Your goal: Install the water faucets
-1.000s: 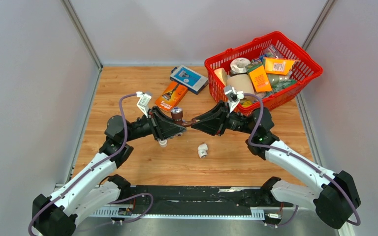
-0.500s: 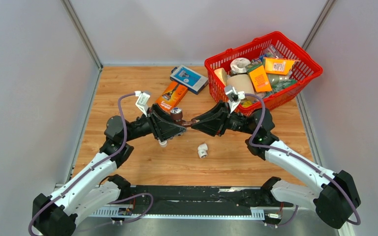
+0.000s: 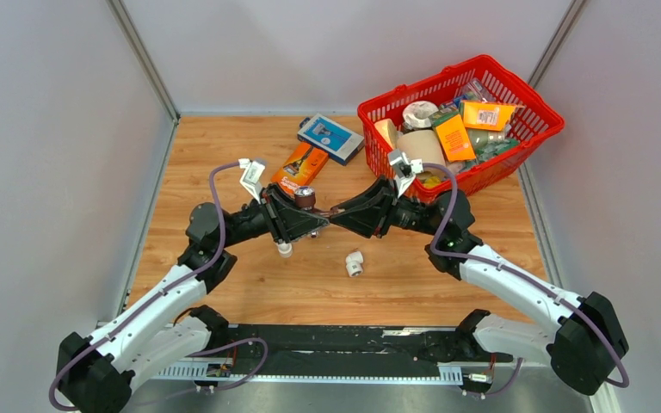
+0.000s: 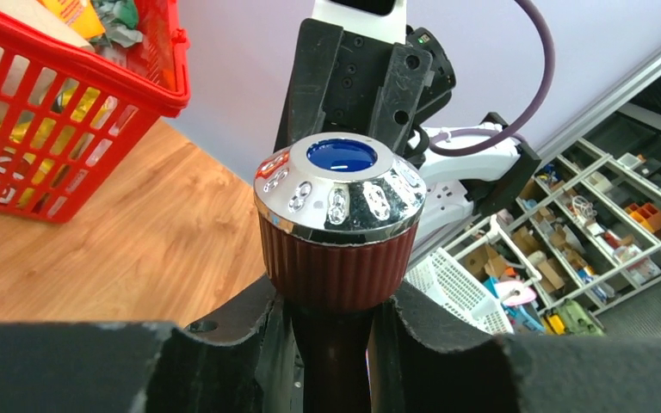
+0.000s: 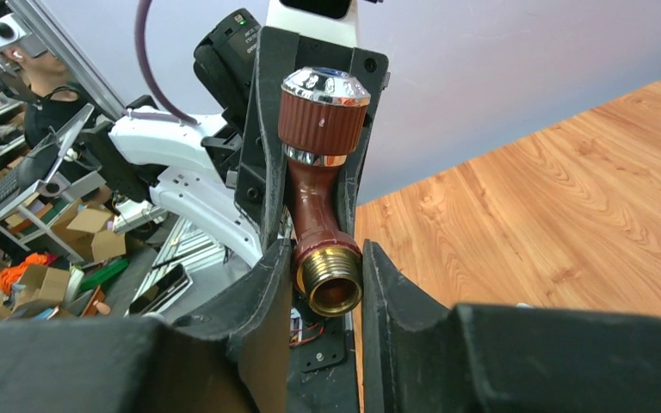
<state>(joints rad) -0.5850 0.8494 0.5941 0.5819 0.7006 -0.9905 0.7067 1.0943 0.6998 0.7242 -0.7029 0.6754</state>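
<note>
The dark brown faucet (image 3: 308,200), with a ribbed brown knob, chrome cap and blue dot, is held in the air between both grippers above the table's middle. My left gripper (image 3: 314,225) is shut on its stem just under the knob (image 4: 338,206). My right gripper (image 3: 337,215) faces it, its fingers (image 5: 258,292) closed against the brass threaded end (image 5: 329,280). The light blue faucet is out of view.
One white elbow fitting (image 3: 355,264) lies on the wood in front of the grippers, another (image 3: 285,249) under the left gripper. A red basket (image 3: 430,82) full of packets stands back right. A blue box (image 3: 330,137) and an orange packet (image 3: 299,168) lie behind.
My right gripper is still at the faucet's threaded end, so the two grippers still meet tip to tip. The left gripper and faucet have shifted slightly back.
</note>
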